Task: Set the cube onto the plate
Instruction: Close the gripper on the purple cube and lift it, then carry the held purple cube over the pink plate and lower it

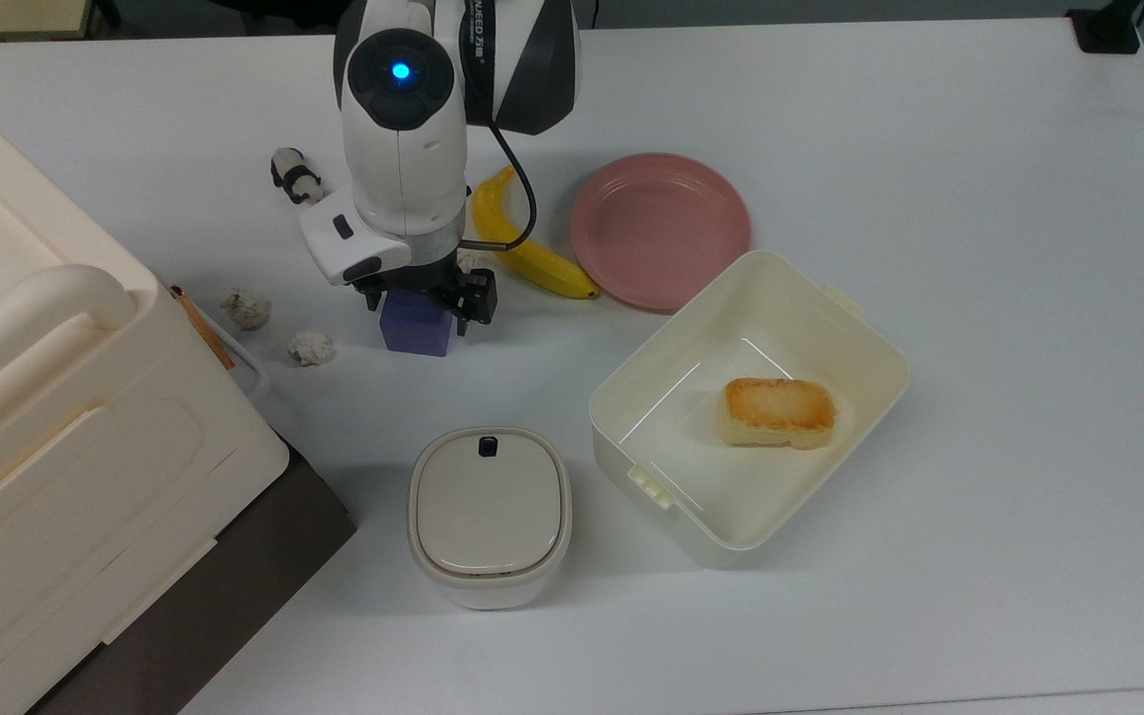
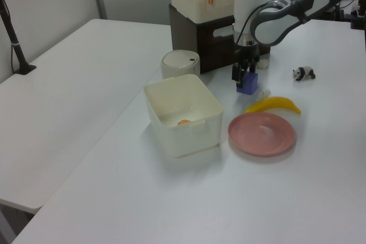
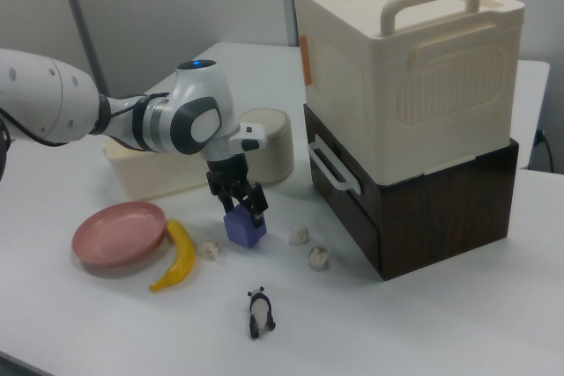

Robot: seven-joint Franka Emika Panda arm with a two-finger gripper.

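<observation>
The periwinkle cube (image 1: 416, 330) stands on the white table, left of the banana in the top view. My gripper (image 1: 423, 301) hangs straight down over it, open, with one finger on each side of the cube's upper part. In the left view the gripper (image 2: 244, 76) covers the top of the cube (image 2: 247, 86). The right view shows the gripper (image 3: 238, 202) just over the cube (image 3: 245, 229). The round pink plate (image 1: 659, 228) lies bare to the top view's right, beyond the banana, and shows again as the plate (image 2: 262, 134) and the plate (image 3: 119, 233).
A banana (image 1: 524, 254) lies between cube and plate. An open cream container (image 1: 691, 452) holds a piece of bread (image 1: 779, 411). A lidded pot (image 1: 489, 511), a large cream box (image 1: 36, 397), three crumpled balls (image 1: 246, 308) and a panda toy (image 1: 294, 177) surround the cube.
</observation>
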